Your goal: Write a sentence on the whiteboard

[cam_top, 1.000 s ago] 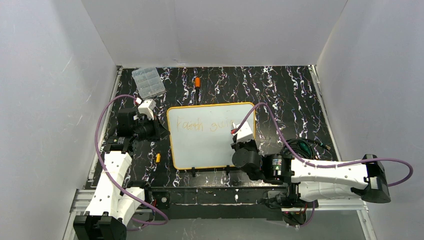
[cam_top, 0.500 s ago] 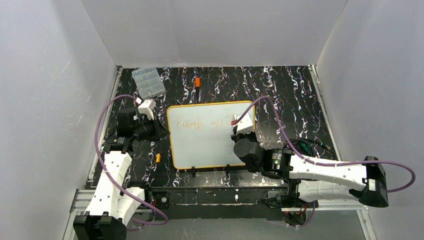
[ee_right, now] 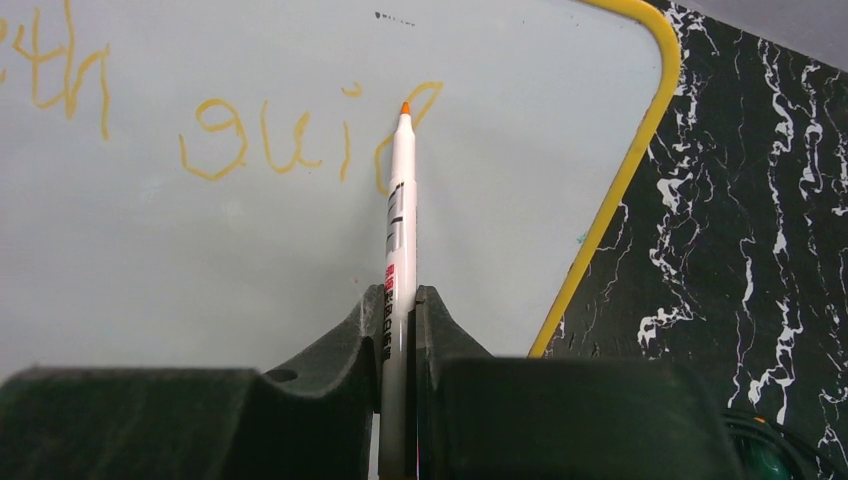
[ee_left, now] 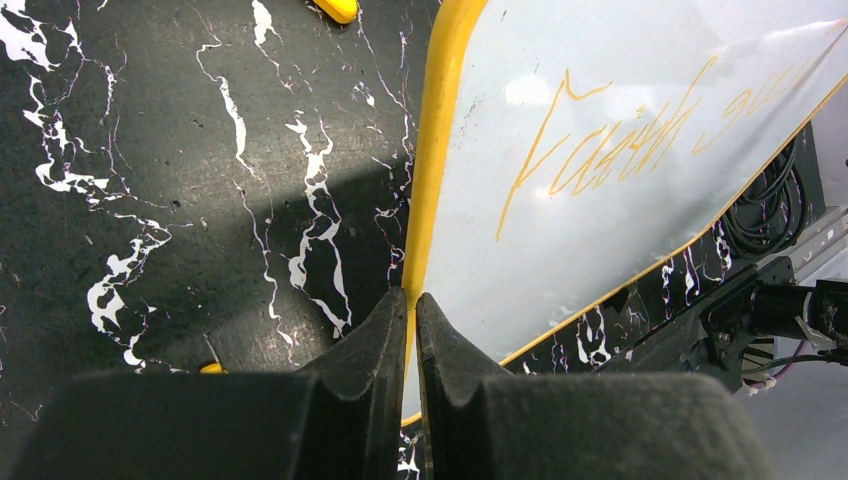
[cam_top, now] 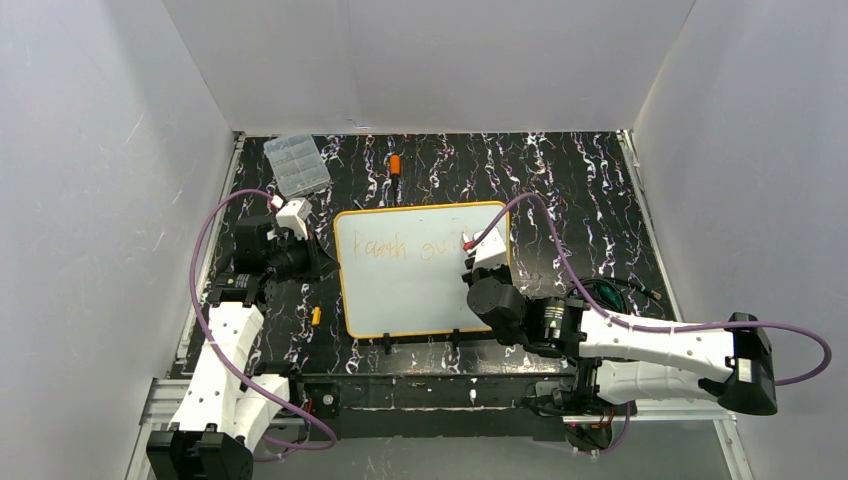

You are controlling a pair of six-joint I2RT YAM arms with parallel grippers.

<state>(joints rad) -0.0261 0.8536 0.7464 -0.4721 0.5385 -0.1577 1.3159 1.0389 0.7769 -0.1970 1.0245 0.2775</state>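
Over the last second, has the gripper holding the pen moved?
Yes. The right gripper shifted away from the near rim of the whiteboard, toward its far rim.

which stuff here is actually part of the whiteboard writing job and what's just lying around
In use: whiteboard, clamped at its rim by the left gripper; orange sentence; orange-tipped marker in the right gripper.

Lying about: clear compartment box; small orange-and-black object beyond the board; small yellow piece left of it.
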